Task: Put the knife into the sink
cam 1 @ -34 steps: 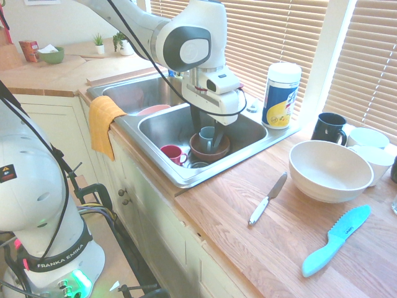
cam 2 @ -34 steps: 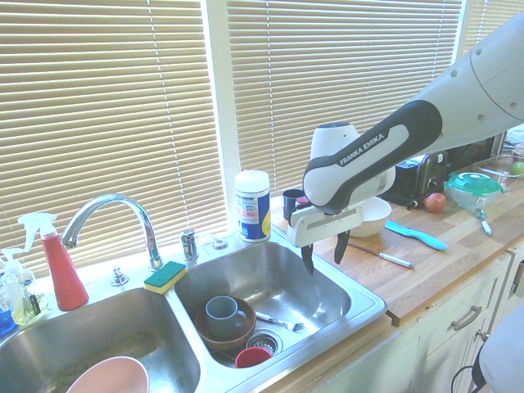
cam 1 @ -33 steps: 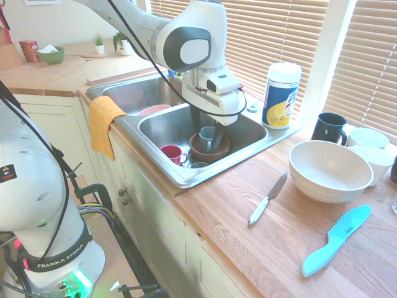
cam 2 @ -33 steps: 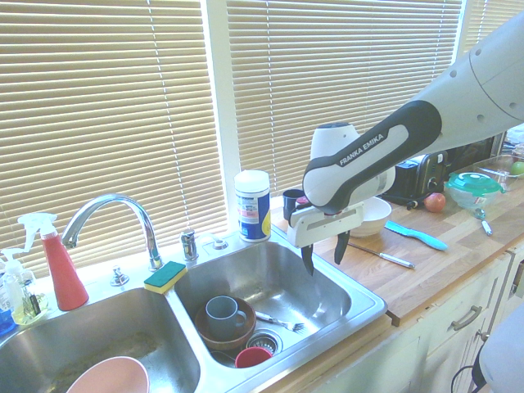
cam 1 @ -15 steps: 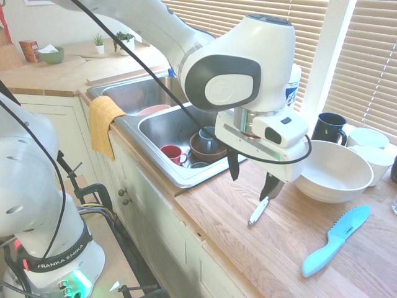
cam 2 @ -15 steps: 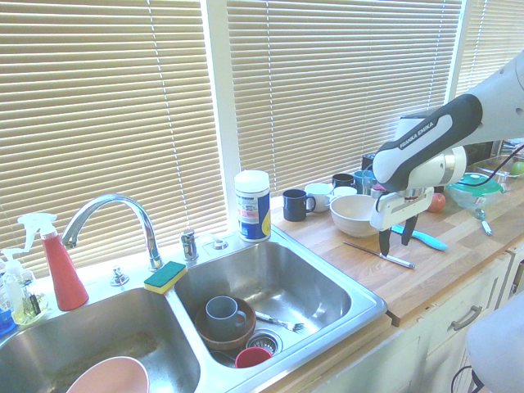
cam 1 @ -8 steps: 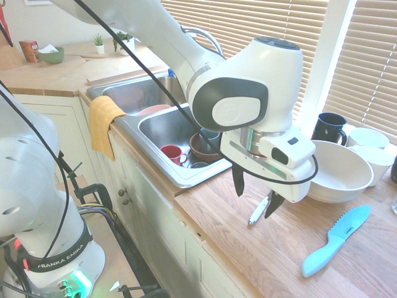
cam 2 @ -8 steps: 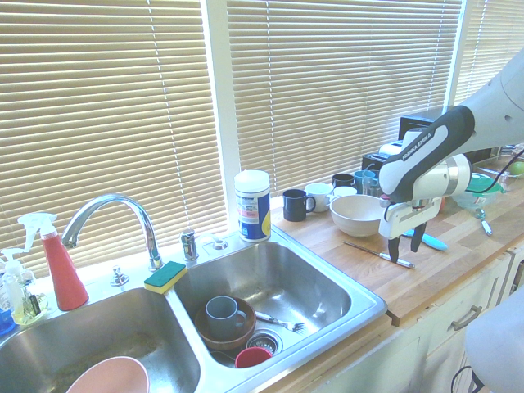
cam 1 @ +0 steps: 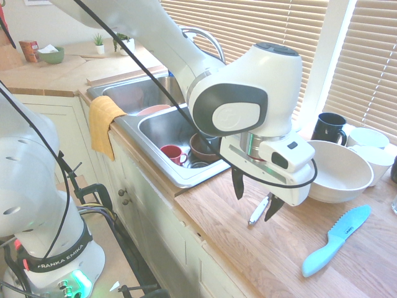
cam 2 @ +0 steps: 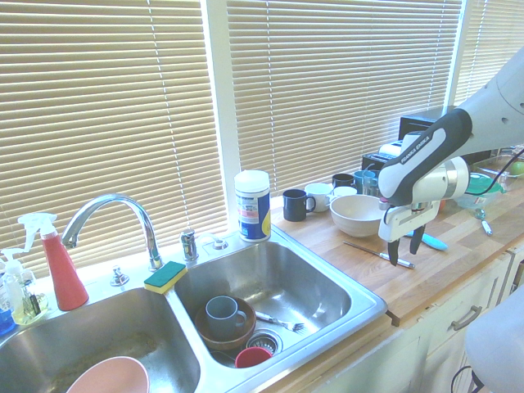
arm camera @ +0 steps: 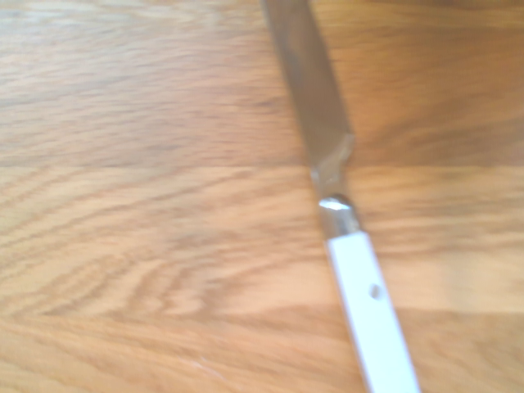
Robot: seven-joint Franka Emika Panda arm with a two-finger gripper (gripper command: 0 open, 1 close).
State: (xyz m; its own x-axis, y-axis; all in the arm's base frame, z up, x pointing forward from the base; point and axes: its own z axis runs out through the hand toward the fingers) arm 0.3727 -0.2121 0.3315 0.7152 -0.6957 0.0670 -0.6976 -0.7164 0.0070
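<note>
The knife [cam 1: 256,214] lies flat on the wooden counter, right of the sink [cam 1: 162,127], silver blade toward the window and whitish handle toward the counter's front edge. My gripper [cam 1: 255,198] hangs open just above it, one dark finger on each side of the handle, holding nothing. In the second exterior view the knife [cam 2: 370,251] runs under my gripper [cam 2: 404,250], and the sink [cam 2: 307,278] is to its left. The wrist view shows the knife [arm camera: 336,205] close up, blade and white handle on bare wood.
A big white bowl [cam 1: 340,172] stands just behind the knife and a light-blue plastic knife [cam 1: 335,241] lies to its right. A black mug [cam 1: 327,127] and cups line the window. A brown bowl with a grey mug [cam 2: 223,319] and a red cup [cam 1: 172,153] sit in the sink.
My gripper swung from over the sink basin to the counter, then came down over the knife's handle. It stayed open throughout. The knife has not moved.
</note>
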